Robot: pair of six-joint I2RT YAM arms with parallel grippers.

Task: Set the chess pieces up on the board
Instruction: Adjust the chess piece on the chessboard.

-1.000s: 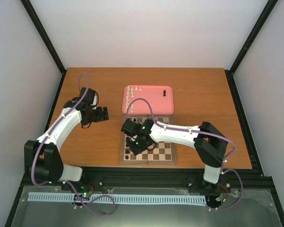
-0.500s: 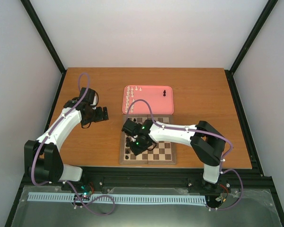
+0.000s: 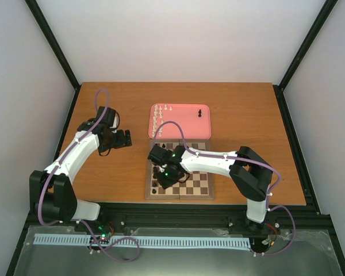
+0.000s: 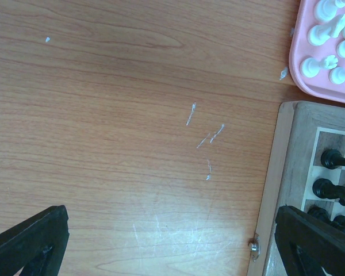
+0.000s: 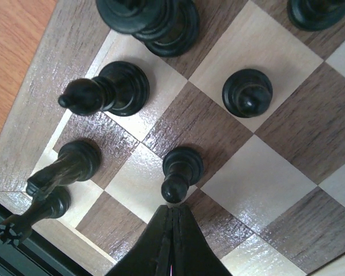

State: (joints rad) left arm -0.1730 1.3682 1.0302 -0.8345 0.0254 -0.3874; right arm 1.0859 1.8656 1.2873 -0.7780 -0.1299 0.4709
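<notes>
The wooden board (image 3: 199, 184) lies at the table's near middle. Several black pieces (image 3: 156, 185) stand along its left side. My right gripper (image 3: 162, 177) hovers low over that side; in the right wrist view its jaws (image 5: 172, 210) are pressed together with nothing between them. A black pawn (image 5: 180, 170) stands upright just ahead of the tips. Other black pieces (image 5: 106, 92) stand around it. White pieces (image 3: 157, 117) and two black pieces (image 3: 200, 112) sit in the pink tray (image 3: 184, 131). My left gripper (image 3: 125, 139) is wide open and empty over bare table, left of the board (image 4: 279, 172).
The pink tray's corner (image 4: 300, 72) with white pieces (image 4: 328, 34) lies just behind the board's left corner. A metal clasp (image 4: 253, 247) sticks out of the board's left edge. Black frame posts stand at the table's far corners.
The right arm's elbow has shifted slightly left while its gripper stays over the board's left side. The left arm has not moved.
</notes>
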